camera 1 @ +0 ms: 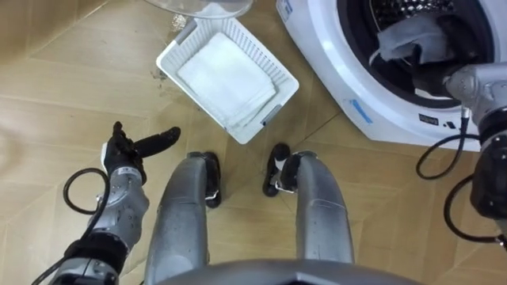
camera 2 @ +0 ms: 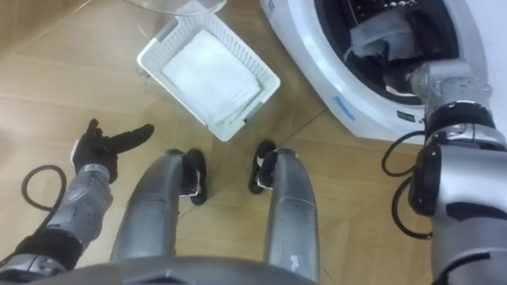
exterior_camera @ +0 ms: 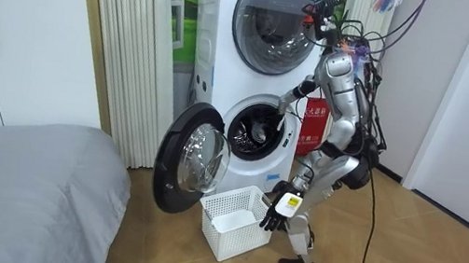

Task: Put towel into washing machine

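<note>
Right hand [camera 1: 432, 79], its grip hidden, is inside the white front-loading washing machine [camera 1: 333, 71] at two o'clock with a crumpled grey towel [camera 1: 412, 39], apparently loaded; the white plastic basket [camera 1: 170, 59] at twelve is empty.

My two head cameras look straight down at the basket [camera 1: 265, 55] and washing machine [camera 1: 337, 67]; the room camera, well off, shares both.
</note>
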